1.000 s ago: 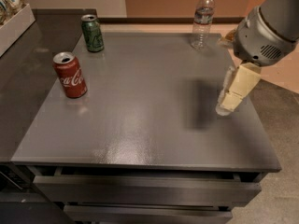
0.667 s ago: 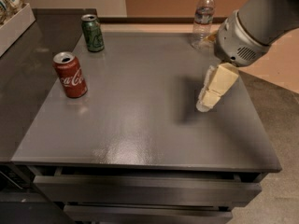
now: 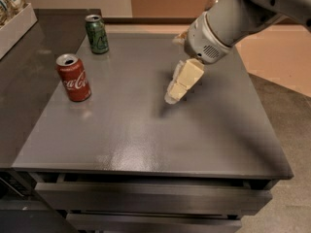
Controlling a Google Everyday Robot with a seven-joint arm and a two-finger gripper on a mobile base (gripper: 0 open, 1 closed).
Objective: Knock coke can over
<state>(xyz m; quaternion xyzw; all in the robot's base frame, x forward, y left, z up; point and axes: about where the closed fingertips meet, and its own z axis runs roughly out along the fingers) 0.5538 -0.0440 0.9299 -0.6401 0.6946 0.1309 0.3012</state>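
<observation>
The hand [image 3: 173, 96] is moving left from the bench's [image 3: 146, 144] right side toward its middle. The coke can [image 3: 74, 77] is standing upright near the left edge, well apart from the hand. The hand is open. A green can [image 3: 97, 34] is standing behind.

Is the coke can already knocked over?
No, the coke can stands upright, with the gripper above the table, apart from it.

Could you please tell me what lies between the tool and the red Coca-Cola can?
In the camera view, only bare grey tabletop separates the cream tool, at mid-table, from the red aluminium coke can.
</observation>
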